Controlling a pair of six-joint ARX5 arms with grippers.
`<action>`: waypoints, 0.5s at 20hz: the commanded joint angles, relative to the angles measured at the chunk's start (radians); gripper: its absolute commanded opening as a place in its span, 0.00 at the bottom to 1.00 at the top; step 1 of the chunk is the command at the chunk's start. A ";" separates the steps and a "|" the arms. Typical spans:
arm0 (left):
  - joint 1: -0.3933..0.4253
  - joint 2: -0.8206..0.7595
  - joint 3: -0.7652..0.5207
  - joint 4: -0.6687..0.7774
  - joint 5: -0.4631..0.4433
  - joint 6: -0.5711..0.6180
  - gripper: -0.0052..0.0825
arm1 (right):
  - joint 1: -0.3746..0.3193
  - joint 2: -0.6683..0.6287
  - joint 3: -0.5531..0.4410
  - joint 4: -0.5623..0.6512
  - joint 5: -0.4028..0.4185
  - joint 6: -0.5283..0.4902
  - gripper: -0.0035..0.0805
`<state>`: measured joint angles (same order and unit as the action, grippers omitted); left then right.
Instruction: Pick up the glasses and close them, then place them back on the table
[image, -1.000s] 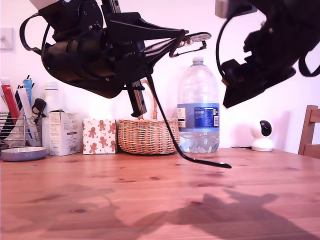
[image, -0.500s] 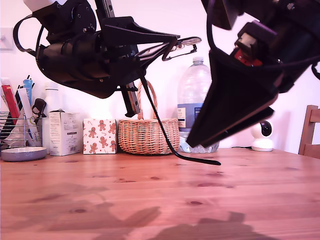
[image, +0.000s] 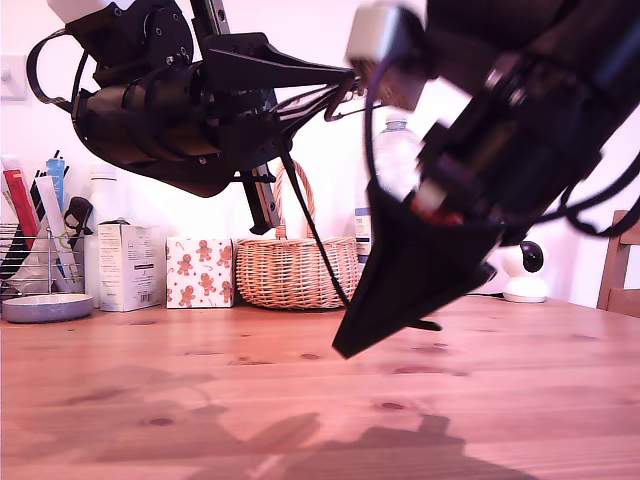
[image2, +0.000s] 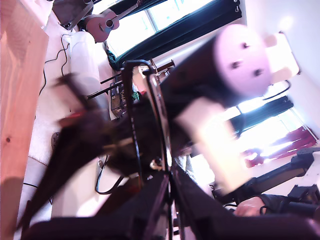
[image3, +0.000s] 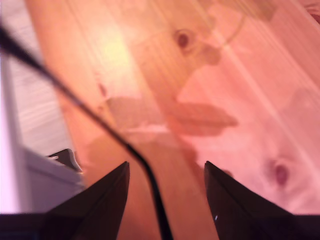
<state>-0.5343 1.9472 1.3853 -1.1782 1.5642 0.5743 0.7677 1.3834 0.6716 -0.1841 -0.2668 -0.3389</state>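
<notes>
Nearest the exterior cam, the table fills the lower frame, bare wood w/ arm shadows across it. Just above, centre-right of the frame, the second gripper tilts down toward the tabletop; in its own wrist view the fingers are spread w/ nothing gripped, and a thin black temple arm of the glasses runs down between them. That placement looks deliberate: jaws straddling the loose arm so it can be pushed or pinched shut. Further back, upper left of the frame, the first gripper holds the glasses up high, well clear of the table, one long arm hanging down and out toward frame centre. Its fingers are pressed on the frame end near the lenses; the first wrist view, badly blurred, shows the tips meeting on the wire frame. Holding them aloft likely gives the hanging arm room to swing closed. Closing isn't done yet. Farthest back along the wall: wicker basket, water bottle, gingerbread box, white cam.
</notes>
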 joint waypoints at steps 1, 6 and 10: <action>-0.002 -0.009 -0.003 -0.003 0.111 0.001 0.03 | 0.004 -0.002 -0.002 0.029 0.049 -0.010 0.55; -0.003 -0.009 -0.003 -0.006 0.111 0.001 0.03 | -0.018 -0.003 -0.002 0.072 0.209 -0.017 0.55; -0.003 -0.009 -0.003 -0.008 0.111 0.001 0.03 | -0.057 -0.003 -0.002 0.126 0.250 -0.016 0.55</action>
<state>-0.5278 1.9472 1.3853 -1.1824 1.5692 0.5743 0.7200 1.3830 0.6716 -0.0849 -0.0250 -0.3634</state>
